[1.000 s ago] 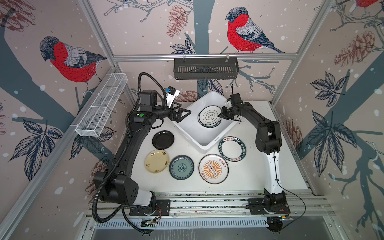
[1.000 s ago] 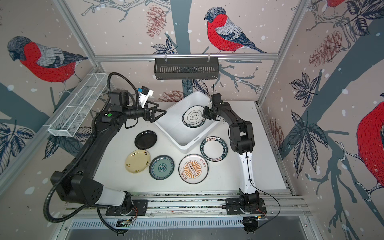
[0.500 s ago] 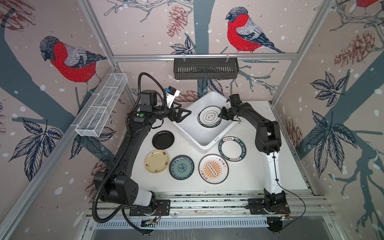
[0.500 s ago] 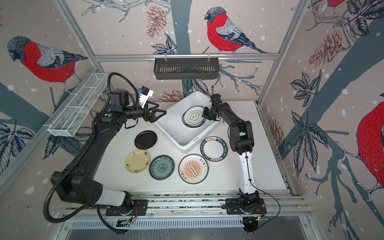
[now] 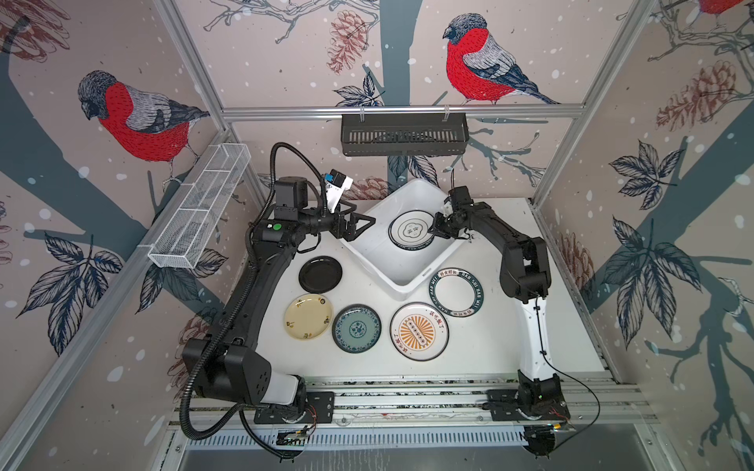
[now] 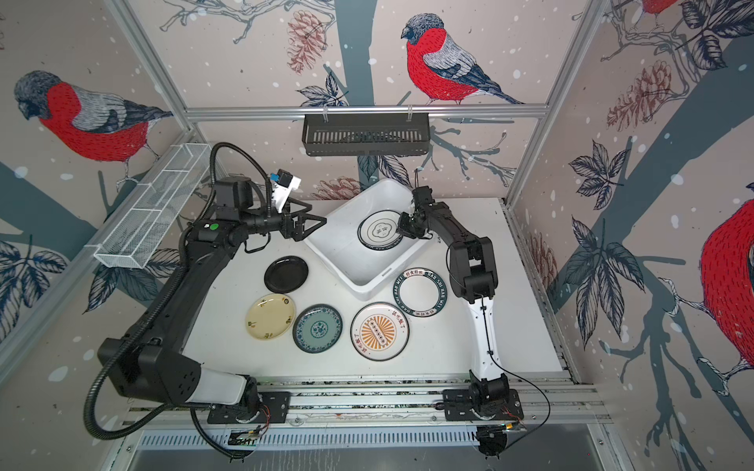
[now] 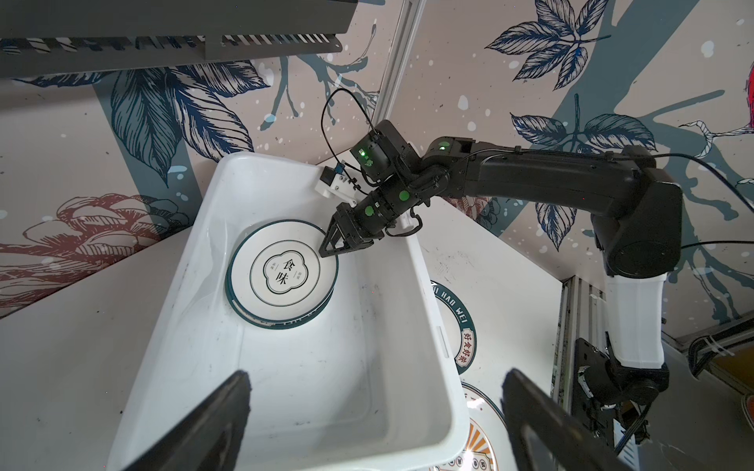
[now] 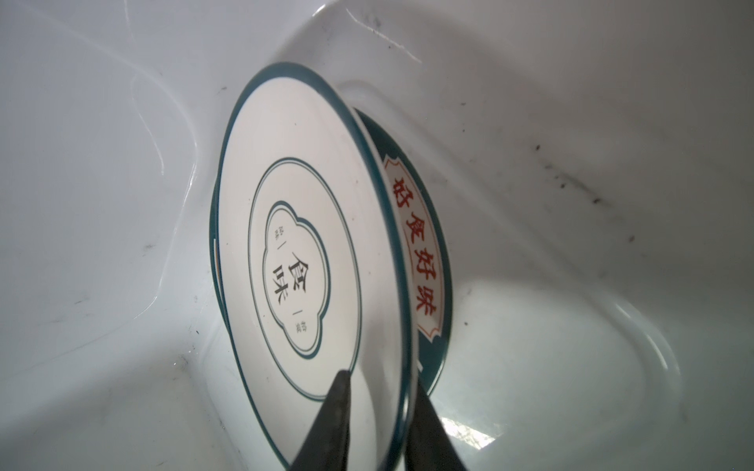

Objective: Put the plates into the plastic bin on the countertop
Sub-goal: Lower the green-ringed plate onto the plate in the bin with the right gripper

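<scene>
Setting a plate down in the plastic bin (image 5: 402,287) looks to be the step in hand. The right gripper (image 5: 435,230) reaches over the bin's wall to the edge of the thin-ringed plate (image 5: 410,230), which is already inside. The right wrist view shows its two fingers (image 8: 338,412) straddling that plate's rim, narrowly apart, but whether they pinch it or have let go cannot be told. This view also shows what the top views barely hint at: the plate lies slightly askew on a green-rimmed lettered plate (image 8: 416,244) beneath it. The left gripper (image 5: 365,228) hovers spread wide and empty high above the bin. Only the top views show all that remains on the countertop (image 5: 489,346): the black plate (image 5: 320,274), cream-yellow plate (image 5: 309,317), teal plate (image 5: 356,328), sunburst plate (image 5: 419,331) and second lettered plate (image 5: 455,292). The next move likely calls for freeing the rim cleanly, lifting clear of the wall, then fetching a nearby plate.
</scene>
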`<action>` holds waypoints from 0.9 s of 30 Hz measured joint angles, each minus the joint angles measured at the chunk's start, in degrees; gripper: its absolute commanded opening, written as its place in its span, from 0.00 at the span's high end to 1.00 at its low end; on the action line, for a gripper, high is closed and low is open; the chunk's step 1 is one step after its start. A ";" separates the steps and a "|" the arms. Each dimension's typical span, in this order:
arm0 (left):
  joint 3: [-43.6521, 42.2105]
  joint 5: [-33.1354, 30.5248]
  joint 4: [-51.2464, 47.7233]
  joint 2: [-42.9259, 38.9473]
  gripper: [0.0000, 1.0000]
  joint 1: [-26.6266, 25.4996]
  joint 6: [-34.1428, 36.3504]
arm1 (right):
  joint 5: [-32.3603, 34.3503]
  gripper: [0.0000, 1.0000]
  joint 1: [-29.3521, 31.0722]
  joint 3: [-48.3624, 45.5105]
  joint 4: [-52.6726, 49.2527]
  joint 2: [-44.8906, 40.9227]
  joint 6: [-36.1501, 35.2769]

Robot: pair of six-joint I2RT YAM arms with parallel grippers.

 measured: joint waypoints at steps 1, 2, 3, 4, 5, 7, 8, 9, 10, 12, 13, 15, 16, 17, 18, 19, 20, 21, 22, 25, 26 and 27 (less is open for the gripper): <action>-0.02 0.02 -0.02 0.00 0.05 0.00 0.00 | 0.17 0.75 0.02 0.00 -0.04 0.00 0.00; -0.09 0.02 0.00 0.00 0.05 0.00 0.02 | 0.48 0.74 0.09 0.02 -0.15 0.00 0.00; -0.13 0.02 -0.02 0.00 0.05 0.00 0.02 | 0.74 0.74 0.11 0.07 -0.28 0.02 0.00; -0.13 0.02 0.00 0.00 0.05 0.00 0.02 | 0.74 0.74 0.13 0.17 -0.48 0.04 0.02; -0.13 0.02 0.00 0.00 0.05 0.00 0.07 | 0.74 0.74 0.13 0.22 -0.57 0.07 0.00; -0.13 0.02 0.00 0.00 0.05 0.00 0.11 | 0.76 0.74 0.13 0.31 -0.66 0.11 0.00; -0.15 0.02 0.00 0.00 0.05 0.00 0.11 | 0.79 0.73 0.13 0.37 -0.70 0.15 0.00; -0.15 0.02 0.00 0.00 0.05 0.00 0.11 | 0.81 0.73 0.13 0.44 -0.72 0.17 0.00; -0.15 0.02 0.00 0.00 0.05 0.00 0.13 | 0.85 0.73 0.13 0.55 -0.76 0.22 0.00; -0.17 0.02 0.00 0.00 0.05 0.00 0.13 | 0.96 0.73 0.13 0.59 -0.76 0.28 0.00; -0.20 0.02 0.00 -0.04 0.05 0.00 0.13 | 0.98 0.72 0.13 0.63 -0.79 0.33 0.00; -0.24 0.04 0.00 -0.13 0.05 0.00 0.13 | 1.09 0.72 0.13 0.94 -0.98 0.46 0.00; -0.28 0.07 0.00 -0.20 0.05 0.00 0.13 | 1.18 0.71 0.17 1.20 -1.11 0.61 0.00; -0.33 0.07 -0.02 -0.24 0.05 0.00 0.13 | 1.27 0.70 0.22 1.51 -1.25 0.74 0.00; -0.33 0.09 0.00 -0.24 0.05 0.00 0.13 | 1.44 0.70 0.24 1.79 -1.55 0.85 0.00; -0.35 0.13 0.00 -0.26 0.05 0.00 0.13 | 1.60 0.69 0.24 2.16 -2.03 1.01 0.00; -0.39 0.17 0.00 -0.28 0.05 0.00 0.13 | 1.88 0.69 0.28 2.49 -2.47 1.09 0.00; -0.42 0.17 0.00 -0.31 0.05 0.00 0.13 | 2.10 0.68 0.39 2.82 -2.82 1.22 0.00; -0.44 0.20 0.00 -0.31 0.05 0.00 0.13 | 2.23 0.68 0.52 3.21 -3.15 1.36 0.00; -0.44 0.22 0.00 -0.35 0.05 0.00 0.15 | 2.64 0.67 0.68 3.93 -3.93 1.66 -0.02; -0.44 0.22 0.00 -0.39 0.05 0.00 0.15 | 2.67 0.66 0.70 4.09 -4.11 1.75 -0.04; -0.46 0.22 0.00 -0.42 0.05 0.00 0.15 | 2.67 0.66 0.72 4.11 -4.22 1.77 -0.04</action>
